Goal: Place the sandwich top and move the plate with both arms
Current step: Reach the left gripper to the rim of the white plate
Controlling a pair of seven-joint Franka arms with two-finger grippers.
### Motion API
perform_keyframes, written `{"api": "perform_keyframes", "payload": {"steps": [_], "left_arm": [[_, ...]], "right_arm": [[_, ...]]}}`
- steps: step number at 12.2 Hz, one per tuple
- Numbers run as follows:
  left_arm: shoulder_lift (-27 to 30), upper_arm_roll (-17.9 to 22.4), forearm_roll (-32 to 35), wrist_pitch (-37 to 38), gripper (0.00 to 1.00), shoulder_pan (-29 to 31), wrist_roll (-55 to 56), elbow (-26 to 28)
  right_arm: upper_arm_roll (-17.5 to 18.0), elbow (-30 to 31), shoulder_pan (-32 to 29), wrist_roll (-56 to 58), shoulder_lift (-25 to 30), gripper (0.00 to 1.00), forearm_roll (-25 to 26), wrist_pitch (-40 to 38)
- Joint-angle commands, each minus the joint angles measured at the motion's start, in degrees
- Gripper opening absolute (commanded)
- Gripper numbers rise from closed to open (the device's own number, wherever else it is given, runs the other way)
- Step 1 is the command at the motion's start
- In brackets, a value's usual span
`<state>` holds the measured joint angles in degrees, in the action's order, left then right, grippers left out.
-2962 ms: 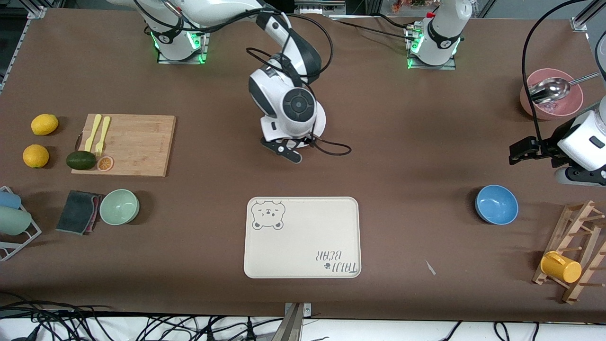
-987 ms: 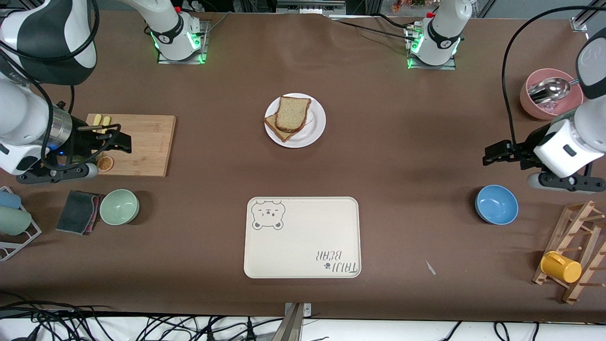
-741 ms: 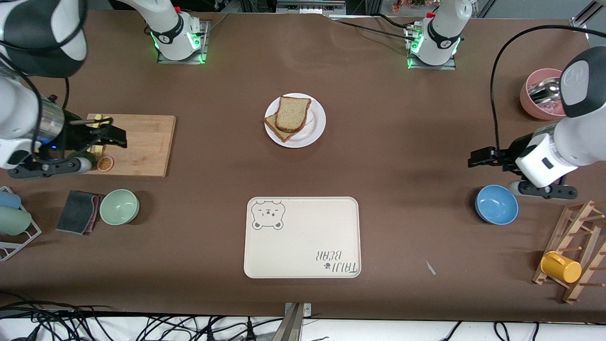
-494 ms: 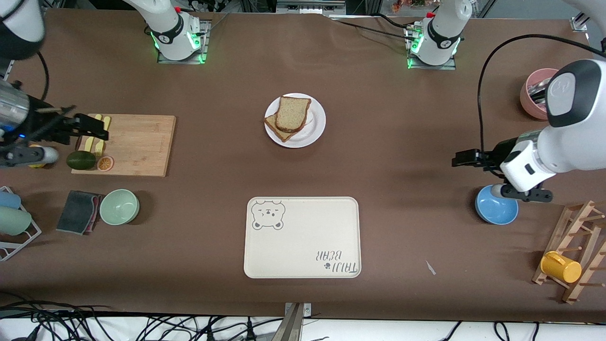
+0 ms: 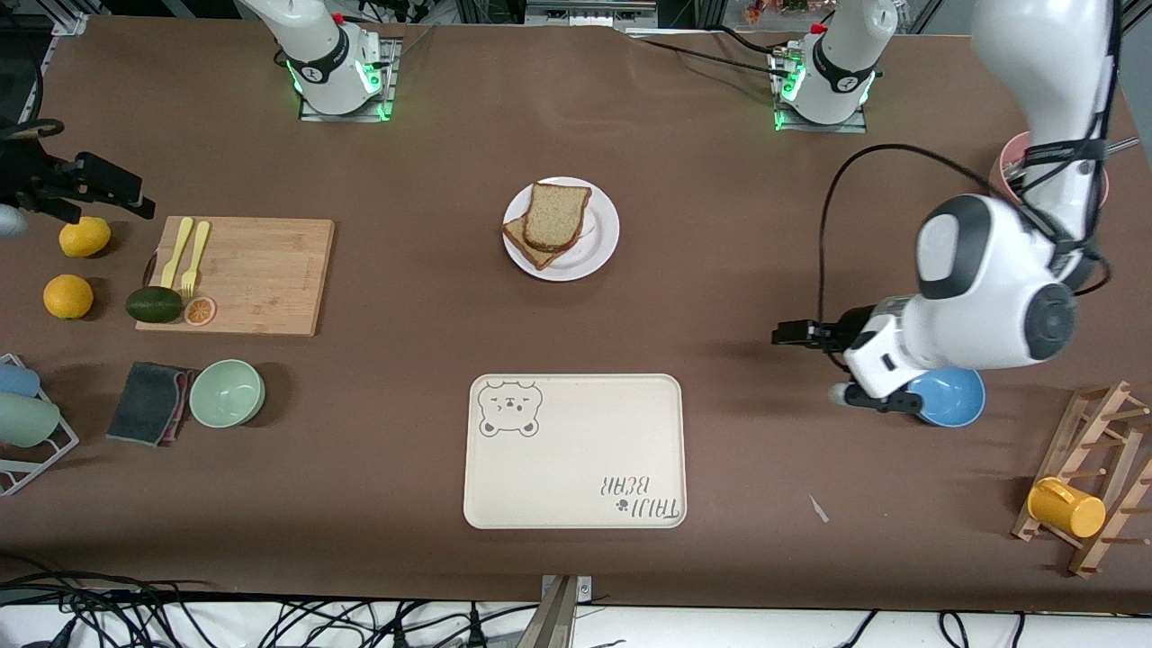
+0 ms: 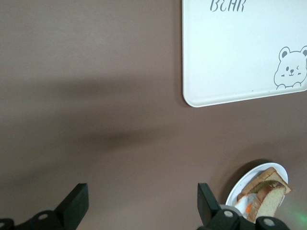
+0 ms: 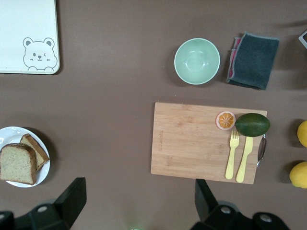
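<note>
the plate [image 5: 594, 256] sits on the brown surface [image 5: 405, 432] about midway between the two arm bases. the sandwich top [image 5: 555, 216] lies on it, laid askew over a darker slice [image 5: 525, 245] whose corner pokes out underneath. in the right wrist view the same stack shows with the top [image 7: 18, 163] uppermost and the plate's rim [image 7: 12, 130] around it.

nearer the front camera than the plate lies the cream tray [image 5: 576, 468] with its bear print, nothing on it, well apart from the plate.

the left gripper [image 5: 789, 335] hangs over bare surface between the tray and the blue bowl [image 5: 954, 396], its fingers [image 6: 76, 203] spread wide apart and holding nothing; its wrist camera looks down on brown surface, a corner of the tray [image 6: 240, 57] and the plate's edge [image 6: 240, 189].

the right gripper [image 5: 112, 183] is up over the right arm's end of the surface, just beside a lemon [image 5: 85, 236], fingers [image 7: 72, 194] wide apart and empty as well.

toward that end lie a cutting board [image 5: 261, 279] carrying a yellow fork [image 5: 194, 256] and knife [image 5: 176, 252], an avocado [image 5: 154, 304] and an orange slice [image 5: 200, 310] at its edge, a second lemon [image 5: 68, 296], a green bowl [image 5: 226, 392] and a dark cloth [image 5: 148, 402]. toward the left arm's end are a pink bowl [image 5: 1003, 175], partly hidden by the arm, and a wooden rack [image 5: 1102, 468] with a yellow cup [image 5: 1066, 507].
</note>
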<state>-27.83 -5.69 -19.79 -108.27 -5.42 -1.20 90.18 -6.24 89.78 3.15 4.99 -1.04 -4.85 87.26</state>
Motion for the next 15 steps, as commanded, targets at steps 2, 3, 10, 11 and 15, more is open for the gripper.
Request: {"api": "perform_keyframes", "payload": {"steps": [2,3,10,11,15], "left_arm": [[1.64,-2.92,-5.58,-5.54,1.0,-0.12,-0.82,7.1],[1.38,-3.53,-7.96,-5.63,1.0,-0.47,-1.51,7.46],[0.85,-6.52,-36.87,-13.1,1.0,-0.47,-38.04,21.25],[-0.19,-7.13,-38.37,-13.19,1.0,-0.56,-40.87,22.05],[-7.4,-10.92,-48.3,-13.37,1.0,-2.31,-45.55,21.53]], "right_arm": [[2.19,3.29,-2.97,0.37,2.18,1.0,2.04,1.77],[4.46,3.56,-3.23,0.03,2.18,1.0,3.26,3.43],[7.47,5.05,-4.47,-0.77,2.89,1.0,5.12,5.12],[7.29,4.88,-4.47,-0.77,2.62,1.0,5.03,5.12],[6.5,4.96,-4.03,-0.85,2.71,1.0,4.86,5.2]]}}
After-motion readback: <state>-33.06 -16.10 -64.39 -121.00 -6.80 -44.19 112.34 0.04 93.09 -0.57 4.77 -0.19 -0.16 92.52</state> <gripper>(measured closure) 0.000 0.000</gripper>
